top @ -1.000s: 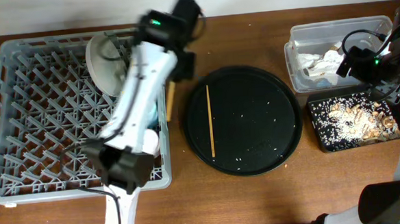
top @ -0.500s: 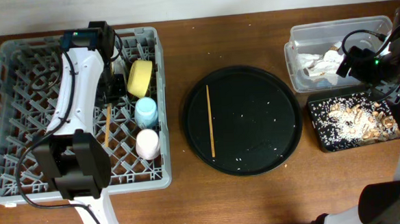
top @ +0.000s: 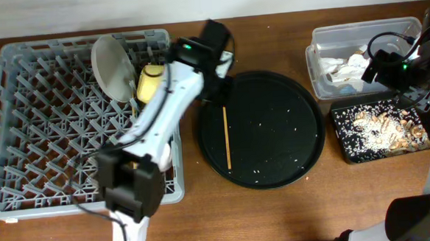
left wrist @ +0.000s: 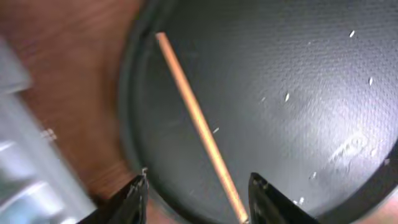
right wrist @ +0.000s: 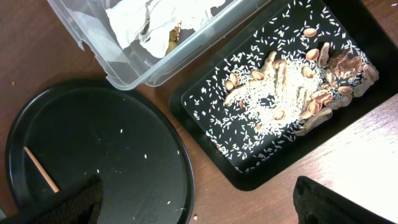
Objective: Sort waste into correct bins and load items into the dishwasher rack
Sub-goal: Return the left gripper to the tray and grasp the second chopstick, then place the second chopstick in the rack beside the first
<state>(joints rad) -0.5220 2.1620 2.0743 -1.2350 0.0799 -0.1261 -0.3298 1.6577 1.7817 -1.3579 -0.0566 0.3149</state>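
One wooden chopstick (top: 226, 138) lies on the round black tray (top: 274, 132). My left gripper (top: 218, 87) is open and empty just above the chopstick's far end at the tray's left edge. In the left wrist view the chopstick (left wrist: 198, 121) runs between the open fingers (left wrist: 199, 198). The grey-green plate (top: 112, 65) and the yellow bowl (top: 150, 81) stand in the grey dishwasher rack (top: 24, 130). My left arm hides the cups. My right gripper (top: 383, 61) is open and empty, held above the clear tub (top: 321, 41) and the black rectangular tray (top: 343, 137). It also shows open in the right wrist view (right wrist: 199, 211).
Crumpled white napkins (right wrist: 155, 22) lie in the clear tub. Brown scraps and rice (right wrist: 292, 81) fill the black rectangular tray. Loose rice grains dot the round tray (right wrist: 93, 149). Bare wood lies between the round tray and the rack.
My left arm has swung right, from inside the rack to the round tray's left edge over the chopstick. The right arm has not moved.
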